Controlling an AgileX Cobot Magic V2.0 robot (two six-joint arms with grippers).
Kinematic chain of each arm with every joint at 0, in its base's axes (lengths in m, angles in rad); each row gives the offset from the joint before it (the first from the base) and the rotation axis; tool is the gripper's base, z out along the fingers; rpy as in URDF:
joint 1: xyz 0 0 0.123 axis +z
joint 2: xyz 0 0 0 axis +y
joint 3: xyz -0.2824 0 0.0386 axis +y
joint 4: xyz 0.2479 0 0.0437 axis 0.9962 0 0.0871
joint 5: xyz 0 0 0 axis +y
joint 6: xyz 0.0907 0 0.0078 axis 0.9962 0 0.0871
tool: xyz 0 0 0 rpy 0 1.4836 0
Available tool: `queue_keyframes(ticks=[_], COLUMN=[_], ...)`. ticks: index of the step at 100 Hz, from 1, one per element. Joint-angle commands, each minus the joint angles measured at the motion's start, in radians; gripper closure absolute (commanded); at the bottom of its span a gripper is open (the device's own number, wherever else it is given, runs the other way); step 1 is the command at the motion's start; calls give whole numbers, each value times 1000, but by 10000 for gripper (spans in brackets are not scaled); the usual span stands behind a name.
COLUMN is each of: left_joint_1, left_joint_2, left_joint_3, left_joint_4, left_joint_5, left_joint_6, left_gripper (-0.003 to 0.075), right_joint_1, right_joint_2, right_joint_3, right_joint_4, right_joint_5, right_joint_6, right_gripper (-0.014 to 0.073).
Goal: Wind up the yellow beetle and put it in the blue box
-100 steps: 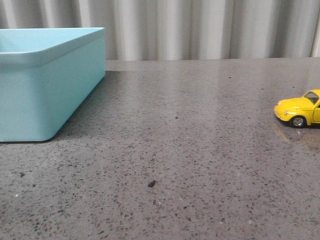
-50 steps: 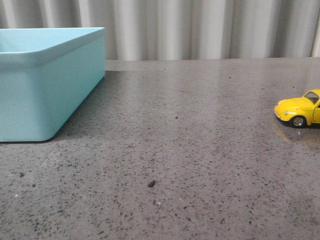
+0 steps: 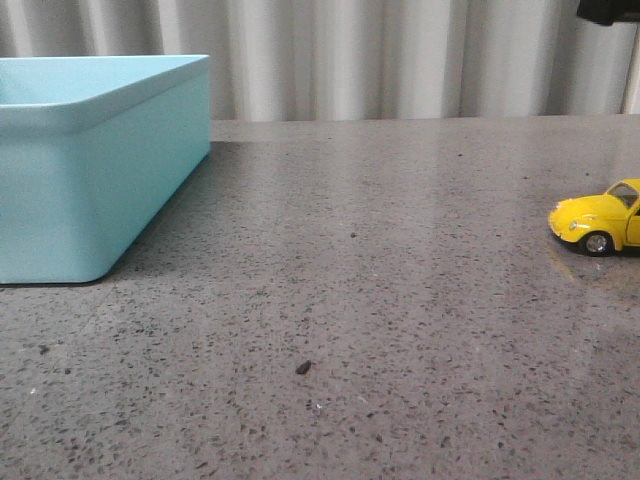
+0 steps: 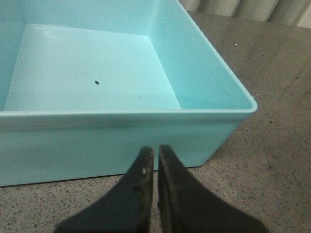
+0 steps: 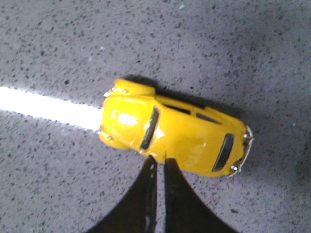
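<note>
Speckled grey table (image 3: 380, 300): yellow beetle (image 3: 598, 223) at 3 o'clock, blue box (image 3: 95, 160) at 10 o'clock.
Both grippers' jaws are pressed together: right gripper (image 5: 159, 167) above the beetle, left gripper (image 4: 151, 158) facing the box. Glossy, rigid, probably light and slippery; pinch across its doors.

In the front view the small glossy yellow toy beetle (image 3: 600, 222) is cut off by the right edge, so that only its front part and one front wheel are seen. The large light blue plastic box (image 3: 100, 160) is cut off at the left edge. A dark part (image 3: 608, 10) is clipped by the top right corner and belongs to the right gripper. In the left wrist view the box's near wall is partly hidden by the left hand (image 4: 155, 160).
</note>
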Motion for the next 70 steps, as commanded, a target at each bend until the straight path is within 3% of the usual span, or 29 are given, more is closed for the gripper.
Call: queue_keyframes(ticks=[1, 70], left_joint_1=[-10, -10], left_joint_2=[14, 14], left_joint_3=[-26, -26], left_joint_4=[-6, -6], left_joint_5=[-64, -64], left_joint_6=[1, 1], left_gripper=[741, 741], right_joint_1=[-13, -23], right_joint_2=[-3, 116], right_joint_3=[-29, -24], right_joint_4=[-13, -3], right_joint_5=[-38, -69], right_joint_6=[3, 3], right_gripper=[644, 644])
